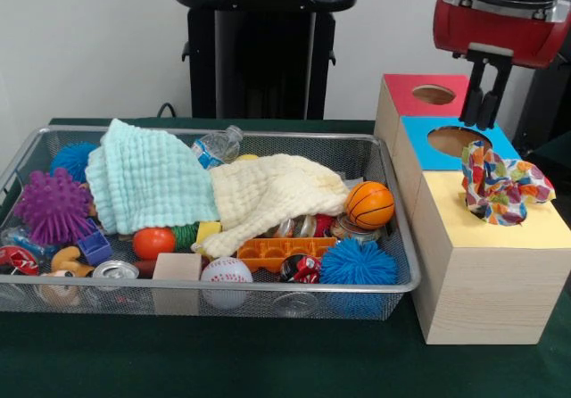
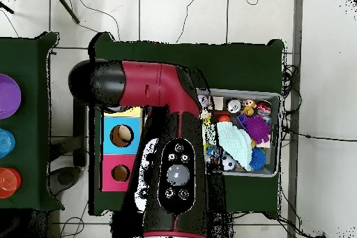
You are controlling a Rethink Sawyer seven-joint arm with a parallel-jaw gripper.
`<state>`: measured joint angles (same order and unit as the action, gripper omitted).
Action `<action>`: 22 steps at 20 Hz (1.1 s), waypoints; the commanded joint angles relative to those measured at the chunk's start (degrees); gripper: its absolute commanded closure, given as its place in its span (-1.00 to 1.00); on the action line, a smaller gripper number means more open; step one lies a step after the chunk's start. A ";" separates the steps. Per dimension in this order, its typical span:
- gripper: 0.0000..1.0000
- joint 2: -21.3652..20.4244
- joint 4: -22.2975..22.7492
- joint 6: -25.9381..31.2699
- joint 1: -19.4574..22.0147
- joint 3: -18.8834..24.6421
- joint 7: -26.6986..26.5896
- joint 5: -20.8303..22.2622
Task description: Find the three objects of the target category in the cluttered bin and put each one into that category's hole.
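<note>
The wire mesh bin (image 1: 268, 287) is full of clutter. One white fabric piece with bright dots (image 1: 504, 184) sits bunched on the yellow top of the wooden box (image 1: 535, 228) and covers its hole. My gripper (image 1: 482, 117) hangs above the blue-topped box, up and to the left of the fabric and clear of it. It is closed and empty. No other dotted piece shows in the bin. In the overhead view my arm (image 2: 174, 172) hides the gripper and the yellow box; the bin (image 2: 275, 134) lies to the right.
A mint-green towel (image 1: 147, 179) and a cream towel (image 1: 268, 193) cover much of the bin, among balls, cans and blocks. The blue-topped box (image 1: 419, 153) and the red-topped box (image 1: 401, 95) stand behind the yellow one. The pedestal (image 1: 263, 50) stands behind the bin.
</note>
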<state>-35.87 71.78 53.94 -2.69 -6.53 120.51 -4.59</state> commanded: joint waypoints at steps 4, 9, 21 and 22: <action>1.00 3.65 2.17 2.04 1.72 6.61 -6.07 4.81; 1.00 5.96 1.69 -0.04 1.73 7.27 -4.43 4.89; 1.00 9.33 1.09 -4.31 0.23 7.35 -0.25 4.82; 1.00 9.46 1.61 -5.13 0.49 7.69 -0.42 4.65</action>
<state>-30.53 71.74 53.13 -2.54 -4.45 120.51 -2.00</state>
